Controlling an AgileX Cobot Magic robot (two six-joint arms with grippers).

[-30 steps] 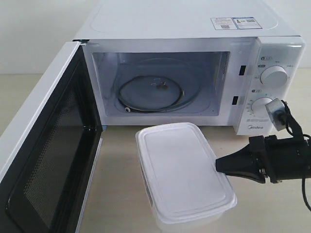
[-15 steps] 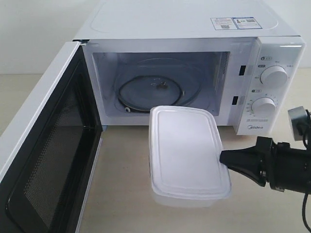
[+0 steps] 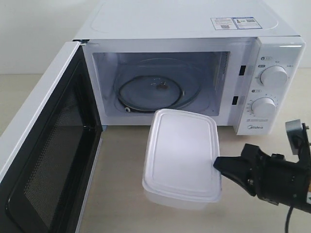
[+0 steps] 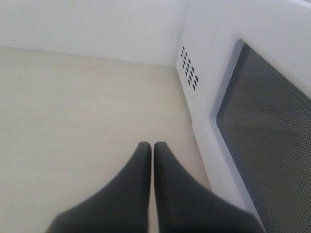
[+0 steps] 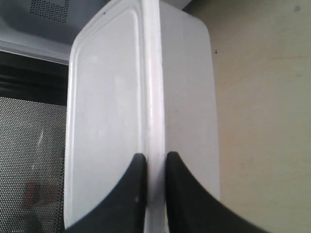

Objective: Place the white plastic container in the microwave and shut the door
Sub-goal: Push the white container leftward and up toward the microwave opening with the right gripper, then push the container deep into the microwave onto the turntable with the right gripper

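Observation:
The white plastic container [image 3: 181, 158] hangs just in front of the microwave [image 3: 194, 73], its far end near the cavity's lower lip. My right gripper [image 3: 217, 165] is shut on the container's [image 5: 141, 97] right rim; its fingers [image 5: 132, 189] clamp the lid edge from both sides. The door [image 3: 46, 155] stands wide open at the left, black mesh inner face showing. Inside the cavity lies the turntable ring [image 3: 151, 93]. My left gripper [image 4: 151, 145] is shut on nothing, hovering over the tabletop beside the door's outer window [image 4: 272, 131]; it is not seen in the exterior view.
Two dials [image 3: 273, 76] sit on the microwave's right panel, above my right arm [image 3: 277, 179]. Beige tabletop [image 3: 121, 194] spreads between the open door and the container. A white wall [image 4: 87, 24] stands behind the left gripper.
The container has turned and moved left and toward the cavity, now more square to the opening. My right arm has swung with it.

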